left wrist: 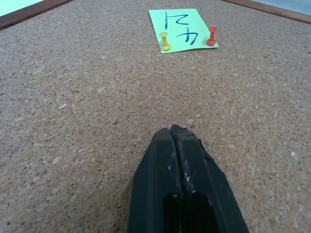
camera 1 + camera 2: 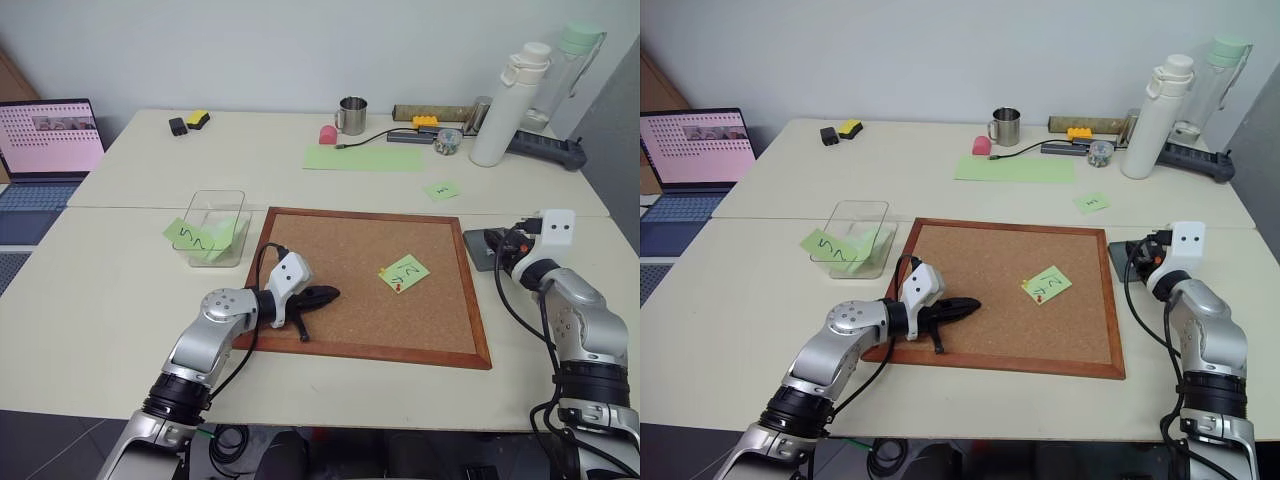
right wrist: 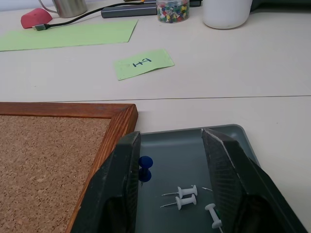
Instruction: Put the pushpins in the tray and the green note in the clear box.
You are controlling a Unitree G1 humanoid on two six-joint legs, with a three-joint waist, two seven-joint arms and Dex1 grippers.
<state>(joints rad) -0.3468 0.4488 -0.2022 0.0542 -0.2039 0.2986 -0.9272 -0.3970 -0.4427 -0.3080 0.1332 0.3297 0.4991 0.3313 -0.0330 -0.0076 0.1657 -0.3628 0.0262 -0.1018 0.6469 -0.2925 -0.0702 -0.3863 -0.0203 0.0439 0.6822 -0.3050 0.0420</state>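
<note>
The green note (image 1: pixel 183 30) with short pen marks lies on the corkboard (image 2: pixel 345 250), held by a red pushpin (image 1: pixel 212 36) and a yellow one (image 1: pixel 165 41). My left gripper (image 1: pixel 172 130) rests shut on the cork, well short of the note. My right gripper (image 3: pixel 170 145) hangs open over the dark-grey tray (image 3: pixel 194 143) beside the board's right edge. A dark blue pushpin (image 3: pixel 144 167) is in the tray close to one finger (image 3: pixel 127 160), with three white pins (image 3: pixel 187 196) nearby. The clear box (image 2: pixel 215 225) stands left of the board.
A squiggle-marked green note (image 2: pixel 188 235) lies over the box's rim. Another small note (image 2: pixel 441 189) and a large green sheet (image 2: pixel 363 157) lie further back. Along the far edge stand a mug (image 2: pixel 352 115), a pin jar (image 2: pixel 448 141) and a white bottle (image 2: pixel 510 105). A laptop (image 2: pixel 50 140) sits far left.
</note>
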